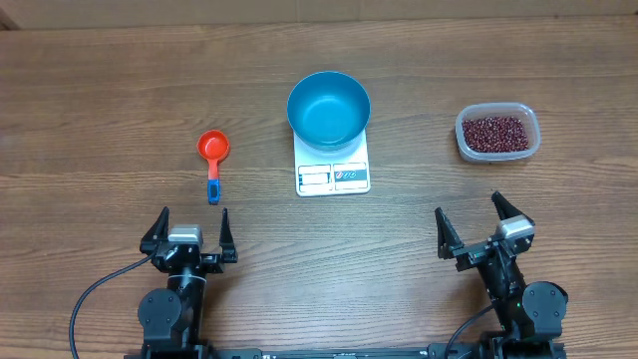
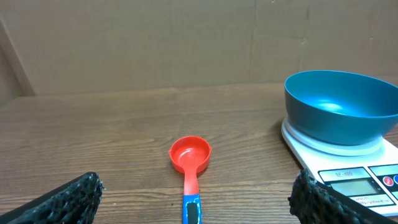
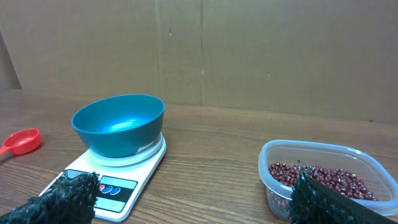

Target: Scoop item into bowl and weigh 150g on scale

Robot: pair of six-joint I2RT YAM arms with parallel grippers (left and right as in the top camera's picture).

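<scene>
An empty blue bowl (image 1: 329,109) (image 2: 341,106) (image 3: 118,123) sits on the white scale (image 1: 333,172) (image 2: 348,177) (image 3: 115,177) at the table's middle. Dark red-brown beans (image 1: 492,133) (image 3: 317,179) fill a clear plastic tub (image 1: 497,133) (image 3: 323,180) at the right. To the bowl's left lies a red scoop (image 1: 212,152) (image 2: 189,158) (image 3: 20,142) with a blue handle end, cup up. My left gripper (image 1: 192,227) (image 2: 198,199) stands open just short of the scoop's handle. At the near right my right gripper (image 1: 482,221) (image 3: 196,199) is open, apart from the tub.
A brown cardboard wall backs the wooden table in both wrist views. Both arm bases stand at the table's near edge.
</scene>
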